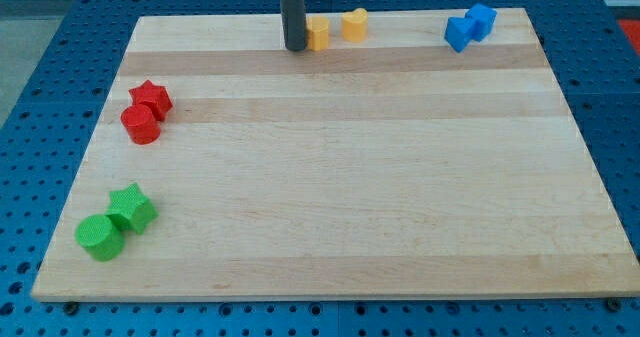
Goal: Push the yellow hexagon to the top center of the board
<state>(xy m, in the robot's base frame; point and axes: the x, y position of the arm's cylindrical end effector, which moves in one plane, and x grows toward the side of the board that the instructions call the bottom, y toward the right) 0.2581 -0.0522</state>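
A yellow block [318, 33], partly hidden by the rod so its shape is unclear, sits near the top centre of the wooden board [330, 177]. A second yellow block [354, 24], rounded on top, lies just to its right. My tip [296, 47] rests on the board directly at the left side of the first yellow block, touching or nearly touching it.
Two blue blocks [470, 27] sit together at the top right. A red star [152, 98] and a red cylinder [141, 125] lie at the left edge. A green star [132, 207] and a green cylinder [100, 237] lie at the bottom left.
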